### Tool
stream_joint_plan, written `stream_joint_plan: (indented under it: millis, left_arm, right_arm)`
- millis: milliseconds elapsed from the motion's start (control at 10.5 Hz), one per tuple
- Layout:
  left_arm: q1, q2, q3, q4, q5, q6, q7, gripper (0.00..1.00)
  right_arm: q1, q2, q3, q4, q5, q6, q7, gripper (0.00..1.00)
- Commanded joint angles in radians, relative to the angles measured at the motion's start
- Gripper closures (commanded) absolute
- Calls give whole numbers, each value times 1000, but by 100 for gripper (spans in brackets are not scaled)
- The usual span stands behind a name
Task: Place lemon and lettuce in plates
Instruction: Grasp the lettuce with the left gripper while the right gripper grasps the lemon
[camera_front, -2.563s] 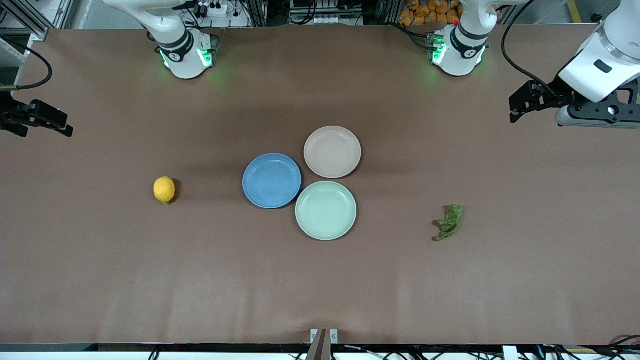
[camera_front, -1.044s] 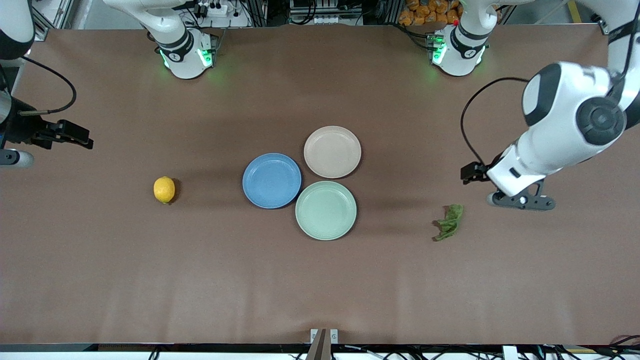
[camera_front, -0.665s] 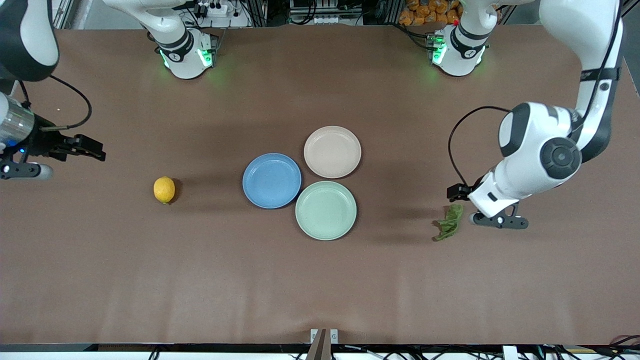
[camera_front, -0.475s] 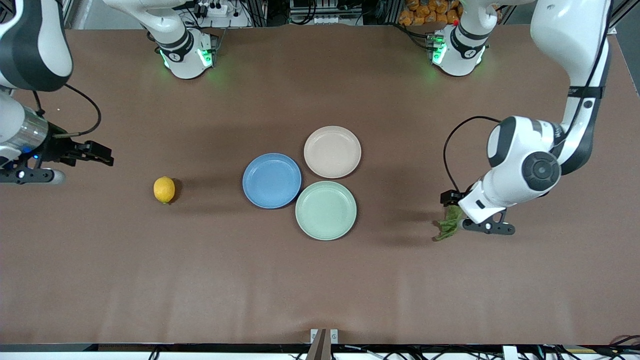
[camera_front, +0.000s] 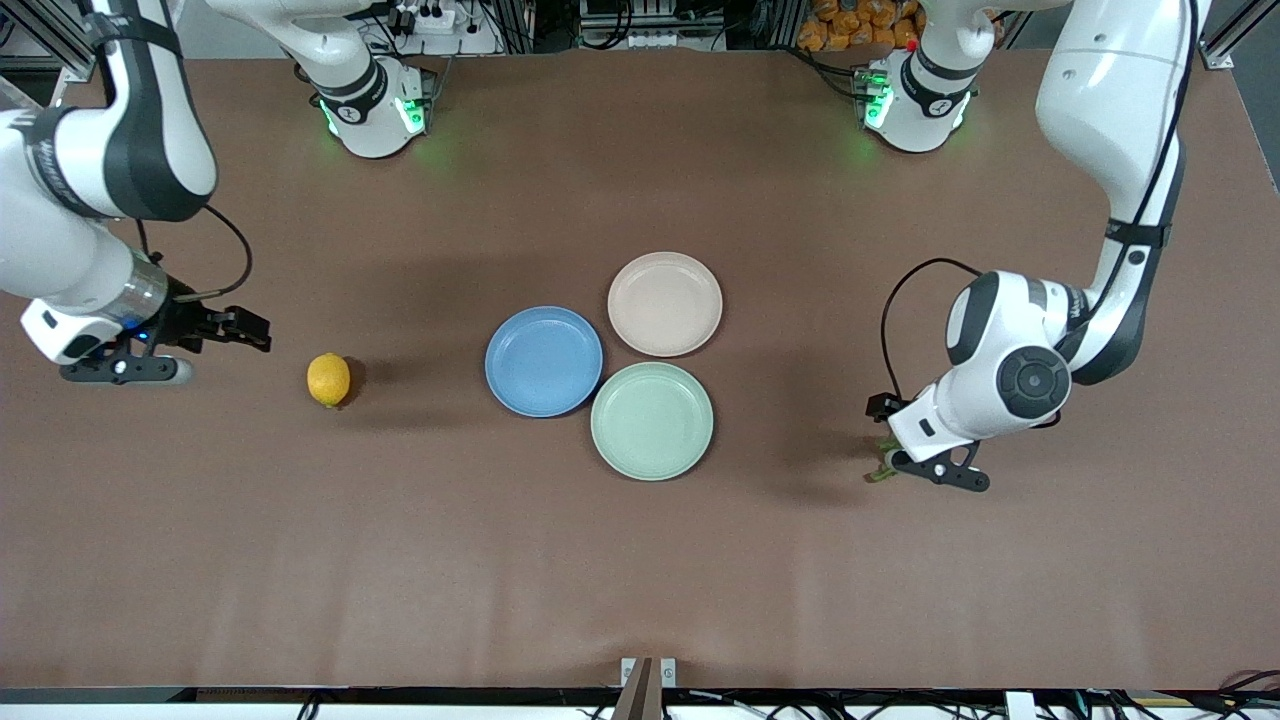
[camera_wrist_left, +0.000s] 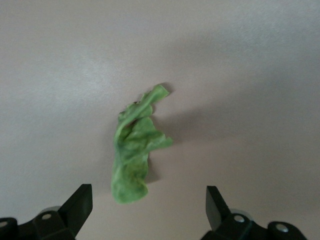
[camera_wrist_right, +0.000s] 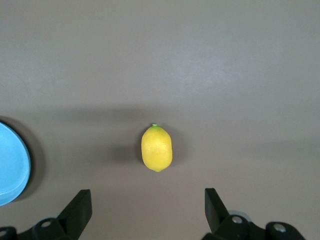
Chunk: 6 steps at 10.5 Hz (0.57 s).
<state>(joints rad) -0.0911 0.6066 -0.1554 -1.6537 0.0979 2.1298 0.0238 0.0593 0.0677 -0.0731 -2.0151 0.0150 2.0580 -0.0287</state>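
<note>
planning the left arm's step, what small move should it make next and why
Probably lower the left gripper straight down over the small wrinkly green lettuce leaf and then close. Its jaws are open with the leaf lying flat on the brown table between them, not yet held, and all three plates sit empty.

Brown table (camera_front: 640, 560), cluttered edge up top

No readable text or labels anywhere.
</note>
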Motion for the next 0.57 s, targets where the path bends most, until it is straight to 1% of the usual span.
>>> stream_joint_plan:
  millis: [0,190,475]
  left_arm:
    - [8,77,-3,71,22,-4,69,0]
    - [8,97,0,75,22,25,109,0]
    - [11,122,8,92,22,42,165,0]
  right_arm:
    - [-4,-9,12,-109,5,127,-8,0]
    - [-4,0,13,-204,5,270,-8,0]
    - [-4,40,13,-217,5,315,-10,0]
